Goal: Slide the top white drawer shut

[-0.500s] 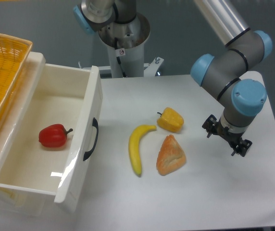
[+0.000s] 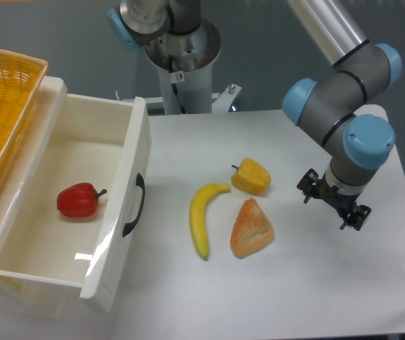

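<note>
Nothing shifted since half a second ago: top white drawer [image 2: 75, 205] still open, gripper [image 2: 333, 205] far right, jaws open.

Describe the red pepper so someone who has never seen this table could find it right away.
Start at the top white drawer, pulled open on the left side of the table. Inside it, on the white floor, lies the red pepper, the only thing in the drawer. It is glossy red with a dark stem, unlike the yellow pepper, banana and bread out on the tabletop.
</note>
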You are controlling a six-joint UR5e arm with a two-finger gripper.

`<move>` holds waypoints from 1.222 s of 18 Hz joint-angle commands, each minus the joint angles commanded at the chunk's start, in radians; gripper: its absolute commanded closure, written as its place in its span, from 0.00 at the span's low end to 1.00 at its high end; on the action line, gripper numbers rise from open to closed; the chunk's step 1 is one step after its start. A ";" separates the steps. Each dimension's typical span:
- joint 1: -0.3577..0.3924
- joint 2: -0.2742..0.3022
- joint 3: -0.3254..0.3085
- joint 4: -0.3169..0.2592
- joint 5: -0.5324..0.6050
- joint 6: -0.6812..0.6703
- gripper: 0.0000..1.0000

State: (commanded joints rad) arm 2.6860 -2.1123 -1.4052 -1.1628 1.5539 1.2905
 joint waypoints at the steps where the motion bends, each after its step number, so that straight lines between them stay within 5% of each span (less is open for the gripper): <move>1: 0.001 0.002 0.000 0.005 -0.006 -0.019 0.00; 4: 0.006 0.020 -0.023 0.003 -0.092 -0.048 0.00; 10: -0.035 0.127 -0.089 -0.041 -0.147 -0.353 0.01; 19: -0.133 0.160 -0.124 -0.107 -0.201 -0.537 0.72; 22: -0.143 0.173 -0.126 -0.126 -0.276 -0.569 0.84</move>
State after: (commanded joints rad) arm 2.5433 -1.9390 -1.5309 -1.2885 1.2782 0.7211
